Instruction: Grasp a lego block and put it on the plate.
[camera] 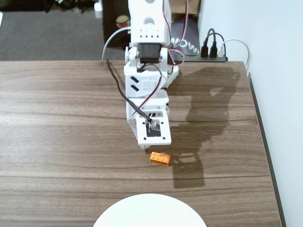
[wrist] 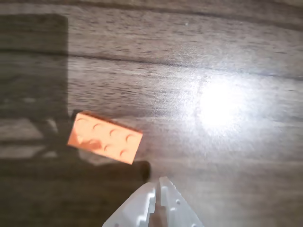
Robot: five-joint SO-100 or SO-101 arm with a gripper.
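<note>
In the fixed view, the small orange lego block [camera: 160, 158] lies on the wooden surface [camera: 57, 123], far of the white plate [camera: 149, 211]. In the wrist view, the studded block [wrist: 105, 137] sits left of the tool [wrist: 157, 185], whose tips are pressed together, empty.

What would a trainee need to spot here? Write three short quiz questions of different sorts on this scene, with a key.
1. True or false: in the fixed view, the lego block lies on the plate.
2. In the wrist view, the gripper tips are: A) spread wide, B) close together, C) clamped on the lego block.
3. Fill in: the lego block rests on the wooden ___.

Key:
1. False; it lies on the table, apart from the plate.
2. B; nothing sits between them.
3. table
</note>
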